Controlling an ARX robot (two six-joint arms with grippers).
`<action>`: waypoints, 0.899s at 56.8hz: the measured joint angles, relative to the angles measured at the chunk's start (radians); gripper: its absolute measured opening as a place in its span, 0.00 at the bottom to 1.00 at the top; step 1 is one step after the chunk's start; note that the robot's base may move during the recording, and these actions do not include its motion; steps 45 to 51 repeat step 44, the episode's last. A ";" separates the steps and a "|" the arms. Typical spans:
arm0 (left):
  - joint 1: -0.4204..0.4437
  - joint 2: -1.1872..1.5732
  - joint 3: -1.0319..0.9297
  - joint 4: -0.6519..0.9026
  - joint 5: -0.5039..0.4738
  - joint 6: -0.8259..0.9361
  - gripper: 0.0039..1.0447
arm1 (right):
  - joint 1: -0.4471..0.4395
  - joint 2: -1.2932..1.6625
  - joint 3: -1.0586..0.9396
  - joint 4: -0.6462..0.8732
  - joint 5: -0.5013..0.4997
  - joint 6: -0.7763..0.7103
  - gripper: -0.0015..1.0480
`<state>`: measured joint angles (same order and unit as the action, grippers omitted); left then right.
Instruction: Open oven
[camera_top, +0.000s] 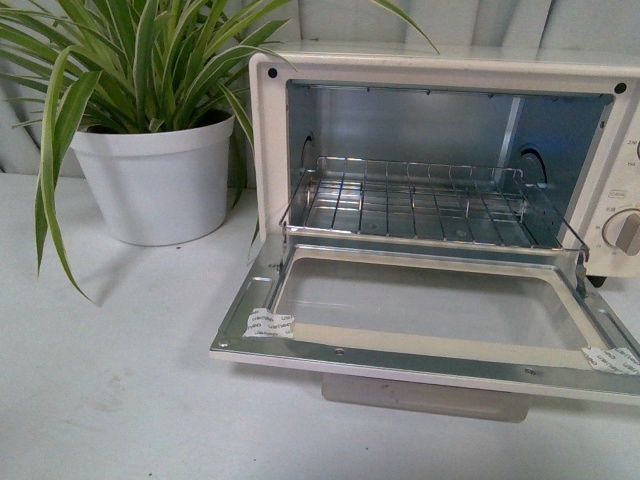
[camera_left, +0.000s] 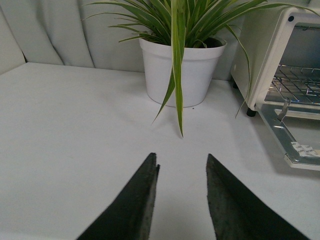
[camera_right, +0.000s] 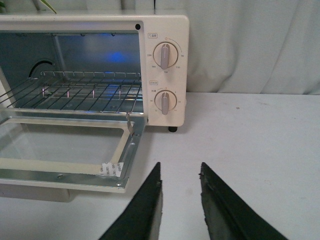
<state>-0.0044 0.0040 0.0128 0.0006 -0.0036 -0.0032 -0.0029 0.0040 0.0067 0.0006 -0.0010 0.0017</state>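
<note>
Cream-white boxy toaster oven (camera_top: 440, 180) stands on the white tabletop (camera_top: 110, 370) with its glass-windowed door (camera_top: 430, 310) folded fully down, lying flat out toward the front, the pale bar handle (camera_top: 425, 398) showing under its front edge. Going left to right: the left gripper (camera_left: 181, 172) hovers low over the bare tabletop, its dark fingers (camera_left: 137, 205) parted with a clear gap and nothing between them; ahead of it sits a white plastic pot (camera_left: 181, 72) holding a striped green spider plant (camera_left: 185, 20), and the oven lies ahead and to its right. A silver wire rack (camera_top: 430, 200) sits inside the cavity. The right gripper (camera_right: 180, 172) hangs just off the door's right corner, open and empty, with two round knobs (camera_right: 166, 54) ahead of it.
</note>
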 joint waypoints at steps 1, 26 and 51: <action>0.000 0.000 0.000 0.000 0.000 0.000 0.34 | 0.000 0.000 0.000 0.000 0.000 0.000 0.31; 0.000 0.000 0.000 0.000 0.000 0.001 0.94 | 0.000 0.000 0.000 0.000 0.000 0.001 0.91; 0.000 0.000 0.000 0.000 0.000 0.001 0.94 | 0.000 0.000 0.000 0.000 0.000 0.001 0.91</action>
